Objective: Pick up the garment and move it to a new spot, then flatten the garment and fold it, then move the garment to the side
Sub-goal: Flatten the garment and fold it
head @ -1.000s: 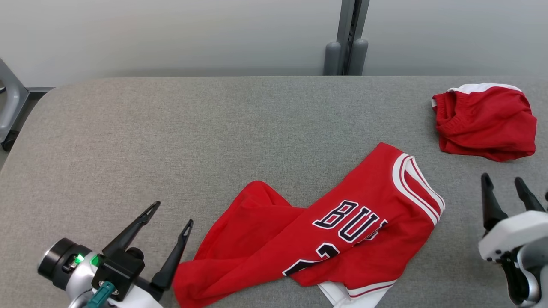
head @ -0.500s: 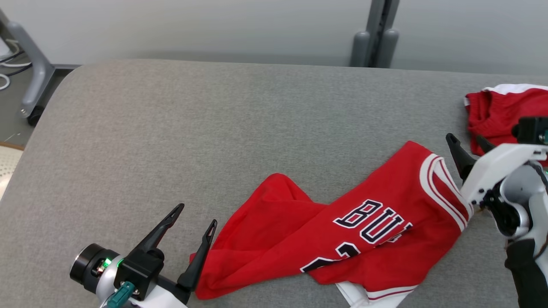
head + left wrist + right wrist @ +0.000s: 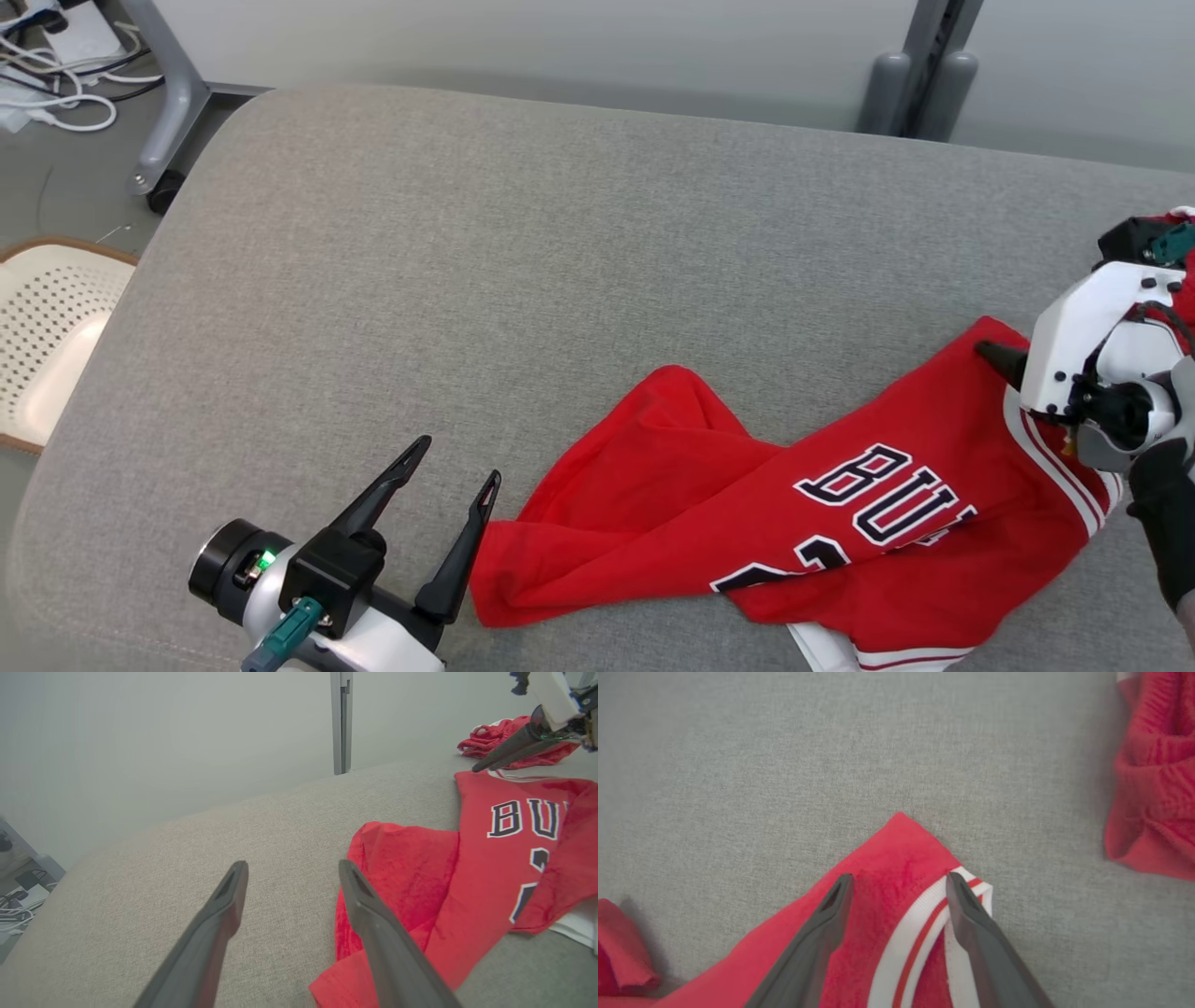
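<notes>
Right gripper: jaws spread wide, nothing held, poised over the far corner of the red Bulls jersey, one finger above plain red cloth and the other above the striped trim. Cannot tell from the wrist view whether the tips touch the fabric.

Left gripper: likewise open and empty, low by the near end of the jersey, one finger just beside the crumpled red hem.

Jersey itself: rumpled and doubled over on the grey padded table, lettering partly showing, toward the near right of the surface. Red shorts bunched beyond it, apart from the jersey.

Judged as the very start: closing in for the pickup, no grasp made. All still to do: lifting and moving to a new spot, flattening, folding, moving aside.

Against a second ago: whole head picture shifted, so a camera turn, not a slide of the cloth; floor, cables and a white perforated basket now in view at the left. Same lie and same folds in the jersey. Right gripper gone from upright and well clear of the jersey to reaching over its trimmed corner. Left gripper much as before beside the hem. Both jaws open all along.
</notes>
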